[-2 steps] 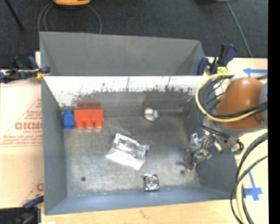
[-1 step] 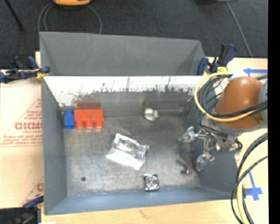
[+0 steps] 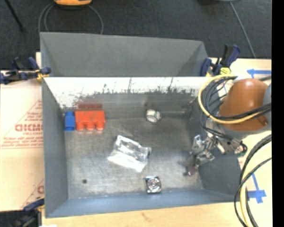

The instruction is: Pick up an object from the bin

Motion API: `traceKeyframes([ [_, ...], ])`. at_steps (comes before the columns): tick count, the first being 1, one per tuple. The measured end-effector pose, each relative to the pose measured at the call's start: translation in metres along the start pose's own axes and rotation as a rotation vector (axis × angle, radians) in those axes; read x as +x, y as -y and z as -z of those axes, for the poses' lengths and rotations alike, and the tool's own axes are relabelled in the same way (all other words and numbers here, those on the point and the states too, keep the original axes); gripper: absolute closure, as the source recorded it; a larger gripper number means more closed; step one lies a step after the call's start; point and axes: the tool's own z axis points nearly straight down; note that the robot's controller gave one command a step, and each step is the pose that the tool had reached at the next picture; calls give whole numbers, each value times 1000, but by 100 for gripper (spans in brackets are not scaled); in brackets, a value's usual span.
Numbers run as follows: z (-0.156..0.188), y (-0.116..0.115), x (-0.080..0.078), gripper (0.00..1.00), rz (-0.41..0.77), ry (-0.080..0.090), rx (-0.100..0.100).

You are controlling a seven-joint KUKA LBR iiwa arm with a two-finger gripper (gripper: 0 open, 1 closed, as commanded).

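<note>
Camera view from above has the gripper low at the right end of the bin, close to the right wall, hanging below the arm's rounded orange cover with loops of cable trailing off its side. It sits over bare floor. Whether it is wide or narrow I cannot tell, since its metal parts blur into the dark floor, and I can make out nothing held in it.

The nearest thing to pick is a small shiny metal piece, squarish with a bright face, lying flat near the front wall and a little to the left of the gripper. It looks hard and smooth, so a grip would probably need to close squarely across its sides.

Near the middle lies a clear plastic packet, crumpled and glossy, resting at a slant; being thin and soft, it would likely give under a squeeze. A small silvery ball rests toward the back wall, apart from everything else, and may roll if nudged. At the back left an orange block with studs stands just beside a smaller blue block, both matte plastic with firm square edges.

The bin floor is grey metal, scuffed and scratched, with sloping walls that tend to keep loose things toward the middle. Everything but the two touching blocks lies well spread out, so each could be reached singly.
</note>
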Motion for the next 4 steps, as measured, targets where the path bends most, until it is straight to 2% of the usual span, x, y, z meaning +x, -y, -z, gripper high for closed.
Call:
traceKeyframes([
  [1, 1, -3, -4, 0, -3, 8, -5],
  [2, 0, 0, 0, 100, 0, 0, 0],
  [3, 1, -3, -4, 0, -1, 8, -5],
  [4, 0, 0, 0, 100, 1, 1, 0],
])
